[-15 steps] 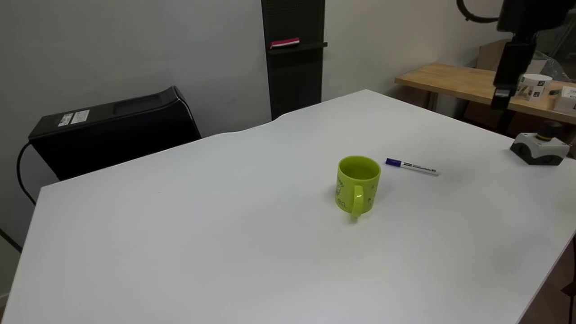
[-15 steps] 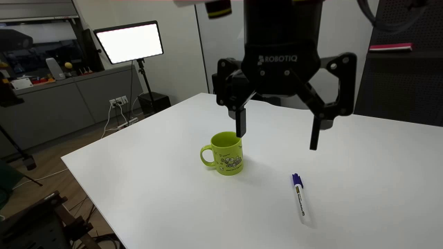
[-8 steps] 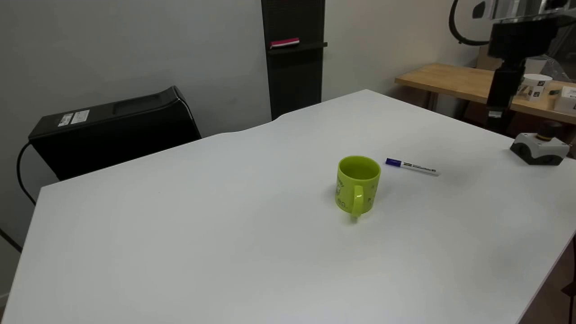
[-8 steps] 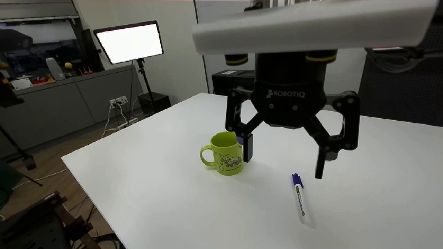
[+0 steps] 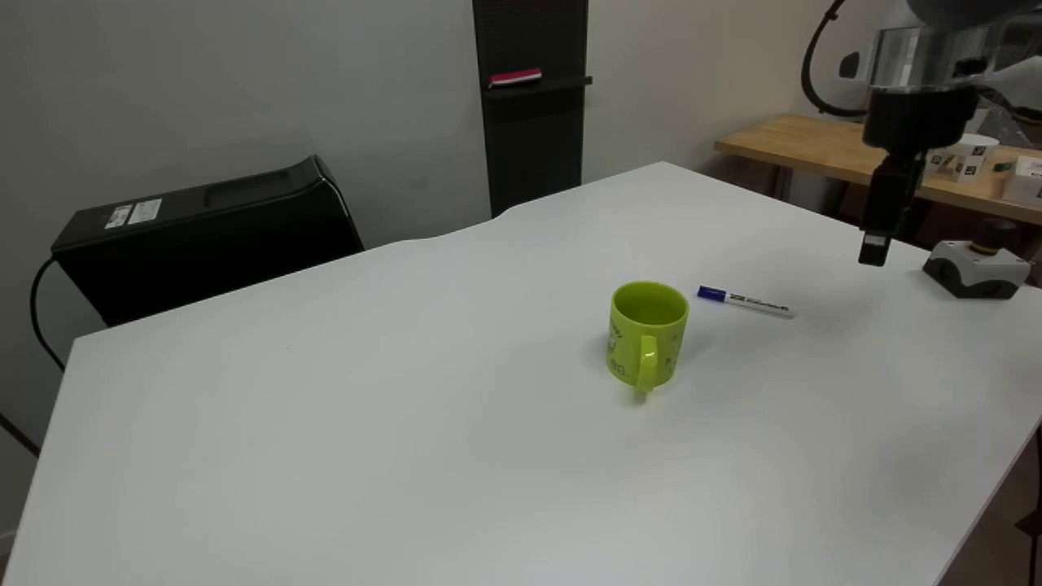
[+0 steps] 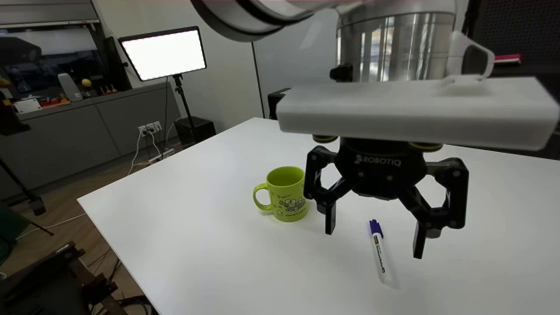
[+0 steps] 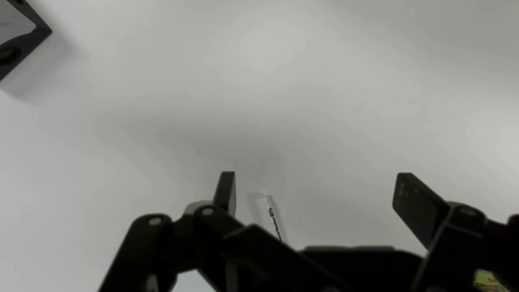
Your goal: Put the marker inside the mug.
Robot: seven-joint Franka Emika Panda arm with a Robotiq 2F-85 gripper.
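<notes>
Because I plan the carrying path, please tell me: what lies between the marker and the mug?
In an exterior view, only bare white tabletop shows between the marker and the mug; they do not touch.

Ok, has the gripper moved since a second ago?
Yes, downward: judged against the mug, which stayed put, the gripper now sits lower in both exterior views.

1. Gripper, in an exterior view: "ROBOTIQ", pale capitals on black body; logo just left of the word.
2. Marker, wrist view: "Marker" legible along barrel; preceding letters only partly.
3. Mug, left of marker: lettering around cartoon print, too small to read.
4. Black case, far left in an exterior view: 2 white labels, text illegible.
</notes>
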